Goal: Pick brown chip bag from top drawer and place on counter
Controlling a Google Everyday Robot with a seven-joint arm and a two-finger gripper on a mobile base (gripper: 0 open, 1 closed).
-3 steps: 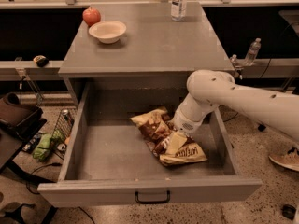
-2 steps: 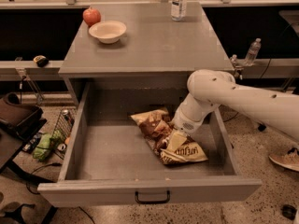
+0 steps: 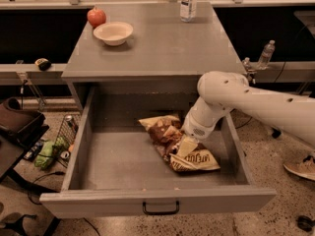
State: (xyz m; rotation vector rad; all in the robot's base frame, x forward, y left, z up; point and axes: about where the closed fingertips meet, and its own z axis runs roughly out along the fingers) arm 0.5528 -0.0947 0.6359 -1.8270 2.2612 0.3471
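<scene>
top drawer (image 3: pixel 78 146): stands open, left half of floor bare, tall side walls hem it in | gripper (image 3: pixel 187 145): low in the right half at the brown chip bag (image 3: pixel 197 160), arm (image 3: pixel 231 95) slanting over the right wall | counter (image 3: pixel 157 48): bowl (image 3: pixel 113 32) and red fruit (image 3: pixel 97 16) back left, bottle (image 3: pixel 188 1) at back edge, front and middle bare

The gripper (image 3: pixel 186 147), pale cream and wedge-shaped, sits low inside the top drawer (image 3: pixel 113 167). Just above it, a rounded white wrist (image 3: pixel 199 126) carries a patch of tiny dark holes. Farther up, the glossy white arm (image 3: pixel 266 101) swells into a bulbous elbow, its tubular link dotted with dark specks.
</scene>
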